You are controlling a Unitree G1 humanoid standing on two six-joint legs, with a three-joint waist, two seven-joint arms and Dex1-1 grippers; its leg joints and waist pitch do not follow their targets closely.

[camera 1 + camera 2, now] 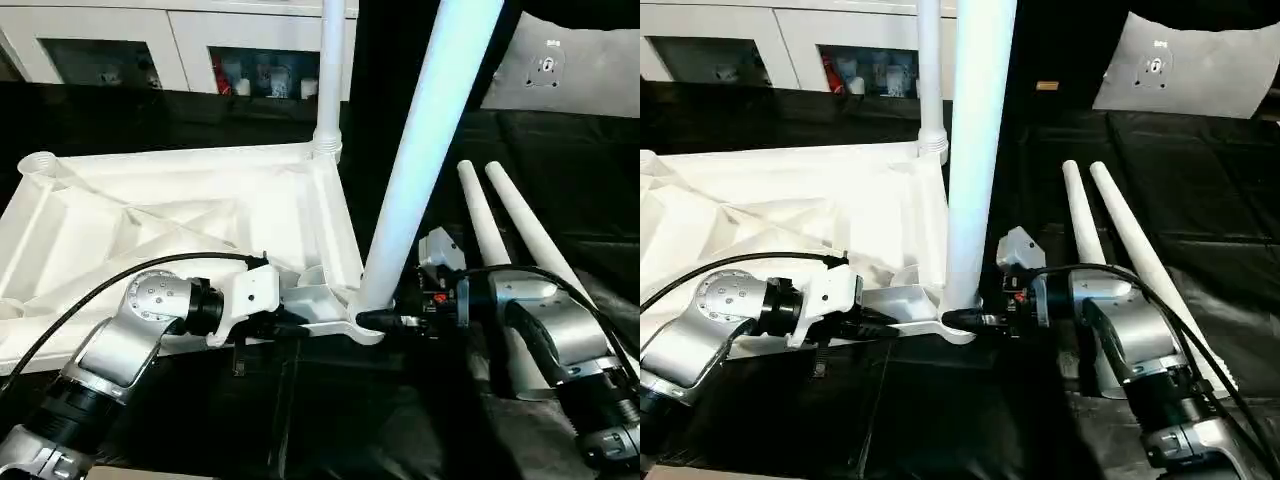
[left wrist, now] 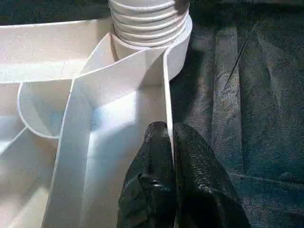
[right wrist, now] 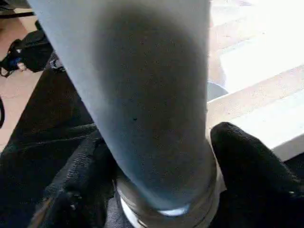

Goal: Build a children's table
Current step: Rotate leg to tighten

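The white plastic rectangular table top (image 1: pixel 180 215) lies upside down on the black-covered worktop (image 1: pixel 1200 180), so its ribbed underside faces up. I count four white tapered round legs in all. Two of them stand in corner sockets of the top: the far standing leg (image 1: pixel 330 70) rises at the far right corner, and the near standing leg (image 1: pixel 425 150) rises at the near right corner and leans a little. The other two, the loose legs (image 1: pixel 500 225), lie side by side on the worktop to the right of the top, just beside each other.

There are two grippers. The left gripper (image 2: pixel 173 156) is at the near right edge of the top, and its two black fingers (image 2: pixel 194 161) are pressed together on the thin upright white rim wall (image 2: pixel 167 90), pinching it, just beside the ribbed collar (image 2: pixel 147 23) of the near standing leg. The right gripper (image 3: pixel 156 161) is at the base of the near standing leg, with one black finger on each side of it, close against the round shaft. I cannot tell if they press it firmly.

Behind the worktop stands one white cabinet (image 1: pixel 190 40) with glass doors.
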